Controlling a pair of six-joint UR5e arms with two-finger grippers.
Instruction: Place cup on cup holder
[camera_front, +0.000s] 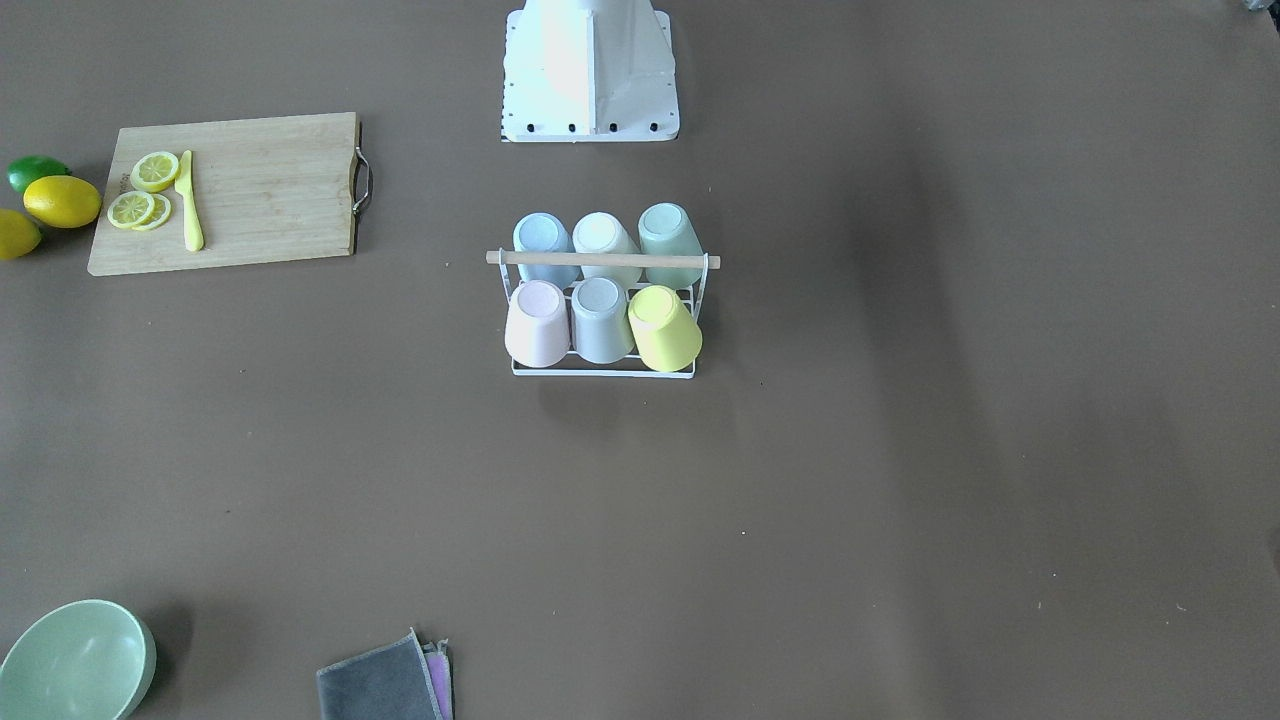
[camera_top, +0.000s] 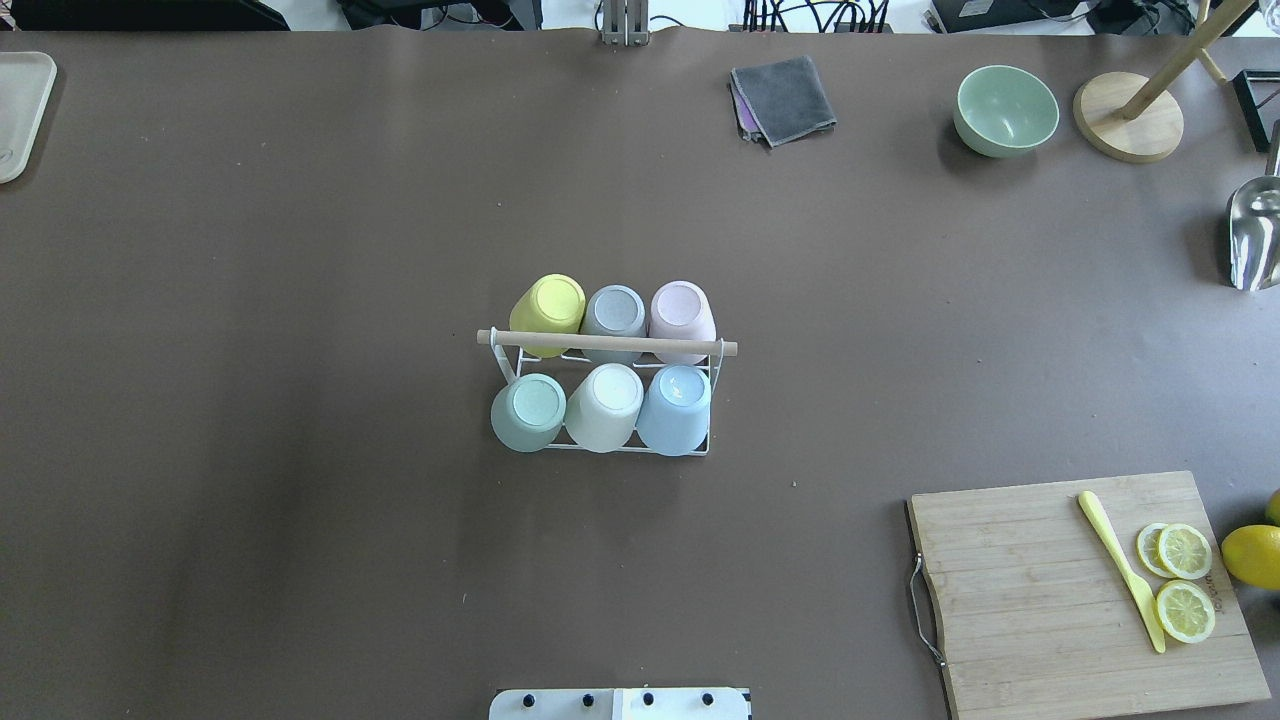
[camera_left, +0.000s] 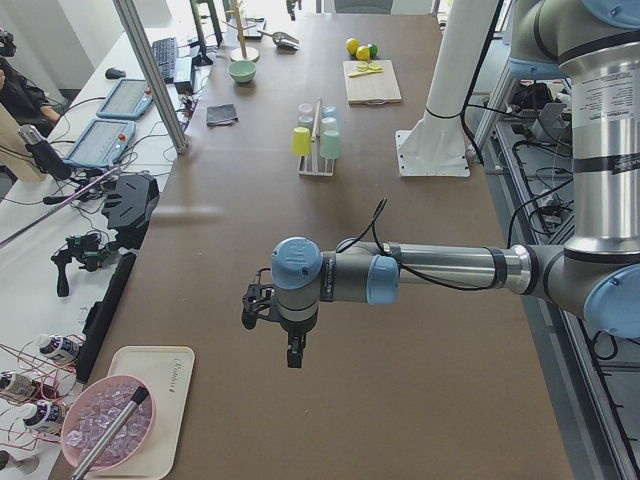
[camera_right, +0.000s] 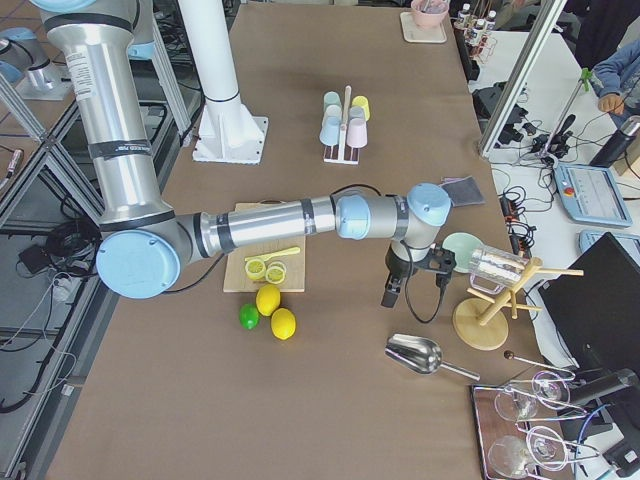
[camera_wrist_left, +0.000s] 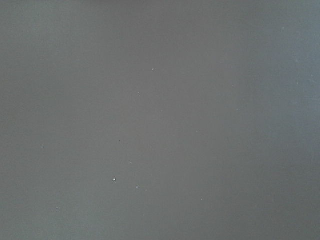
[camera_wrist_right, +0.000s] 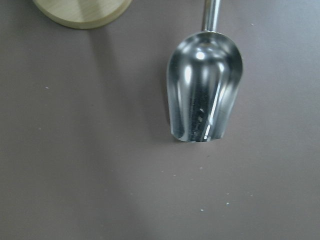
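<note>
The white wire cup holder (camera_front: 600, 259) with a wooden rod handle stands mid-table; it also shows in the overhead view (camera_top: 605, 342). Several pastel cups sit upside down on its prongs, among them a yellow cup (camera_front: 665, 327) that leans outward at one corner (camera_top: 548, 305). My left gripper (camera_left: 294, 355) hangs above bare table far from the holder, seen only from the side, so I cannot tell its state. My right gripper (camera_right: 392, 293) hangs near the green bowl, also seen only from the side, so I cannot tell its state.
A cutting board (camera_top: 1080, 590) holds lemon slices and a yellow knife, with whole lemons and a lime beside it. A green bowl (camera_top: 1005, 110), a folded grey cloth (camera_top: 782, 97), a metal scoop (camera_wrist_right: 205, 95) and a wooden stand base (camera_top: 1128, 130) sit at the far right.
</note>
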